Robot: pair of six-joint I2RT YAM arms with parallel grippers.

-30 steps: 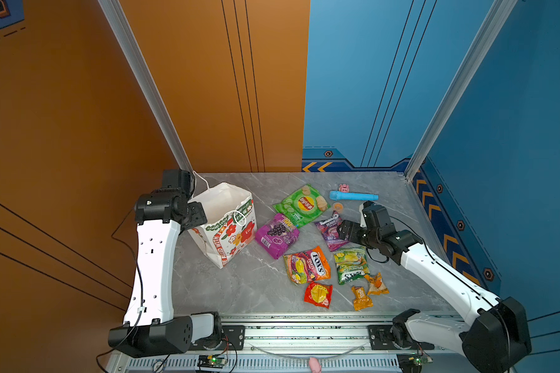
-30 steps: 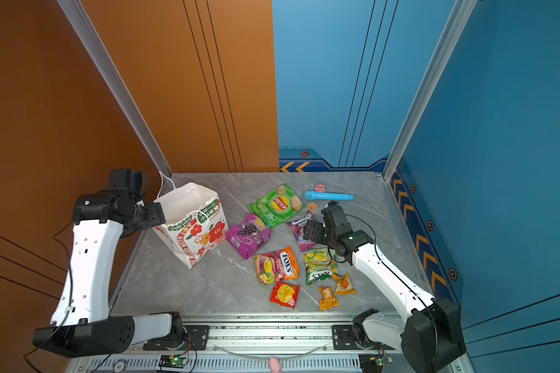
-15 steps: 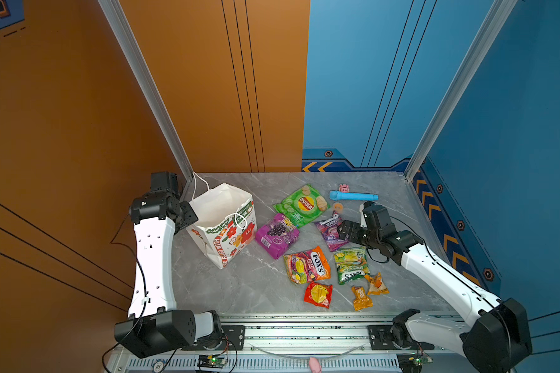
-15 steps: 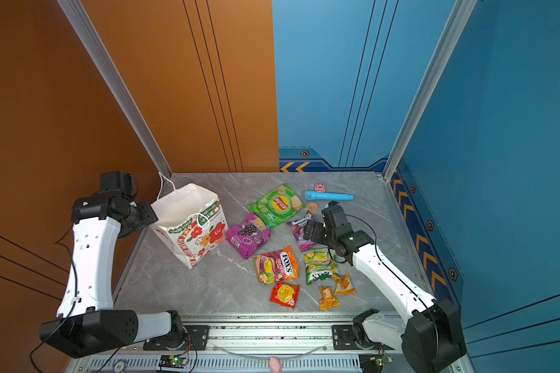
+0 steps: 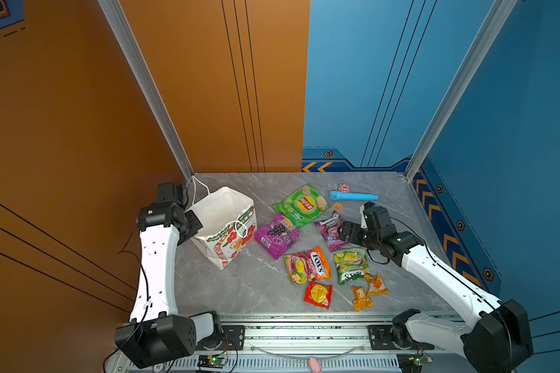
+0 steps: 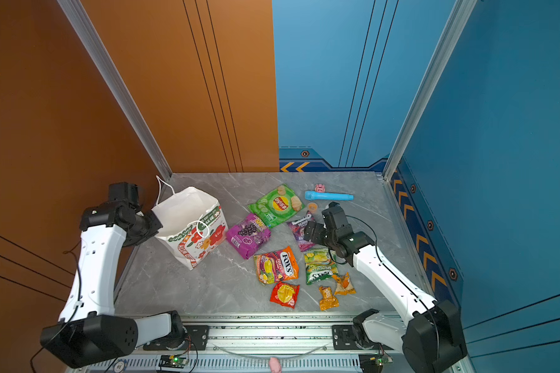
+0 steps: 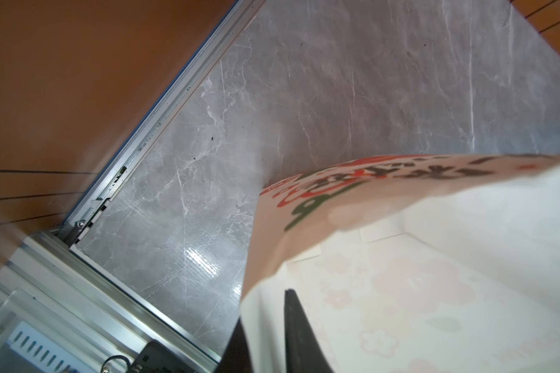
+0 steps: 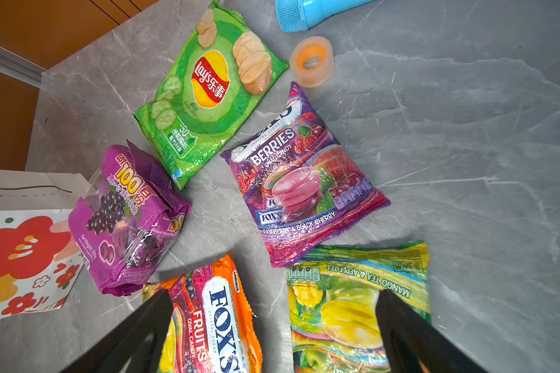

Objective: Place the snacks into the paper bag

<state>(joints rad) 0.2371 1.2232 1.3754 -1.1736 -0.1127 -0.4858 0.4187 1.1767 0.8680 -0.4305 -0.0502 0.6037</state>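
- White paper bag [image 5: 232,240], one, stands upright at the table's [image 5: 246,290] 9 o'clock in both top views. Its mouth faces up and its wide side runs 8 to 2 o'clock.
- At the bag's 9 o'clock rim the left gripper [image 5: 196,222] pinches the paper; its fingers are hard to make out there.
- Eight snacks [image 5: 307,268] lie flat from centre to 4 o'clock, all outside the bag. The right gripper [image 5: 345,231], fingers spread, hangs over the berries pack [image 5: 327,231], which runs 12 to 6 and is partly covered.
- Left wrist: one finger [image 7: 293,326] sits inside the bag, and the second is mostly cut off outside, with the paper nipped between them. The print is blurred.
- Right wrist: two fingers [image 8: 133,332] stand wide apart. Five snacks show, two of them cut off at the edge; the berries pack lies whole between the chips [image 8: 207,90] and the gripper.
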